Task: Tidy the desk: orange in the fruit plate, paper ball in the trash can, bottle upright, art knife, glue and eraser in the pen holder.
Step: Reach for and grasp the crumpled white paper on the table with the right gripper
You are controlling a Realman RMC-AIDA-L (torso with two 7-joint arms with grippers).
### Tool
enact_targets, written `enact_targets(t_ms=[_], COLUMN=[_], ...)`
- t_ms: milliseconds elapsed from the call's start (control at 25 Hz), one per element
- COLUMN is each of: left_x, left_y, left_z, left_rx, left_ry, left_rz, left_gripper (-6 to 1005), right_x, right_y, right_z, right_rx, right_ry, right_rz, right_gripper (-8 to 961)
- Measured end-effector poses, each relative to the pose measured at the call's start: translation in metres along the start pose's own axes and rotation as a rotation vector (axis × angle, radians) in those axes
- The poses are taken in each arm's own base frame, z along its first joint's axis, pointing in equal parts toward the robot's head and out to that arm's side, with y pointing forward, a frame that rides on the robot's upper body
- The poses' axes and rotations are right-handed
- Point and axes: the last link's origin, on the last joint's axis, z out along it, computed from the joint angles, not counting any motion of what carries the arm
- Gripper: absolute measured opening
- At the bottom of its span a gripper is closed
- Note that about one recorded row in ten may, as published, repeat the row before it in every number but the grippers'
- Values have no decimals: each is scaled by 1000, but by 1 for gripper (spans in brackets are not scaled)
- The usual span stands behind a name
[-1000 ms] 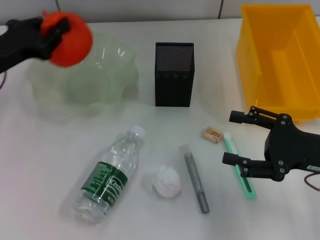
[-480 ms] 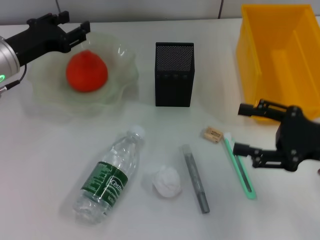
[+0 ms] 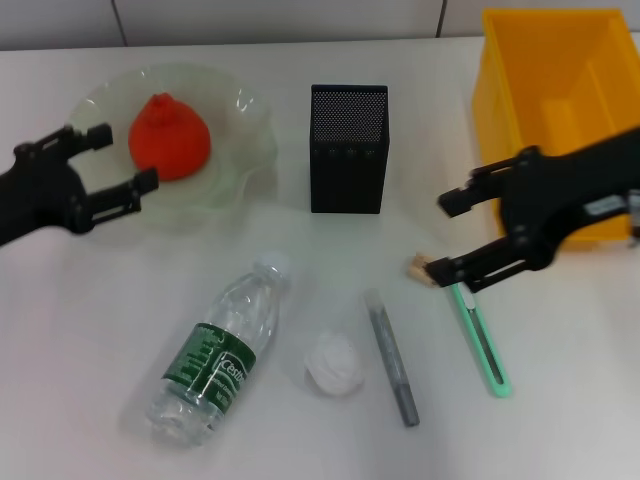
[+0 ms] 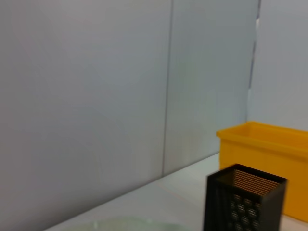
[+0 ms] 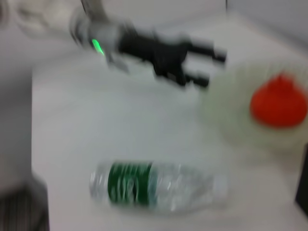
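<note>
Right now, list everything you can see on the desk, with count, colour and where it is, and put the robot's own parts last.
orange: 1, orange-red, in the plate
plate: 1, clear green, far left
pen holder: 1, black mesh, far centre, upright
bin: 1, yellow, far right
bottle: 1, clear with green label, lying down, near left
paper ball: 1, white, near centre, right of the bottle
glue: 1, grey stick, lying right of the paper ball
knife: 1, green, lying right of the glue
eraser: 1, tan, by the knife's far end
left claw: 1, black, open, at the plate's near-left edge
right claw: 1, black, open, over the eraser
</note>
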Motion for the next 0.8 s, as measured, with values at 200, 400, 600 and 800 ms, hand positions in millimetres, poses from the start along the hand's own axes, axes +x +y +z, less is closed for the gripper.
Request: enact_targets(t_ms=[200,400,600,800], left_x=[-10,-13,-13,-12], left_y=[14,16,17,18], left_z=[-14,-17,-16,-16], left_rx=[-37,-35,-40,-46], left_ry=[15,18,17,18], left_rz=[19,27,32,35], left_gripper=[835,835,835,835], right_x=[-40,-51,-53,-53], right_y=[6,15,20,26], right_z=[36,75,102,119], right_rx=[-39,-58,-23,-9], right_ry=[194,314,372,421], right_rz=[14,7,28,21], right_gripper=[819,809,799,789])
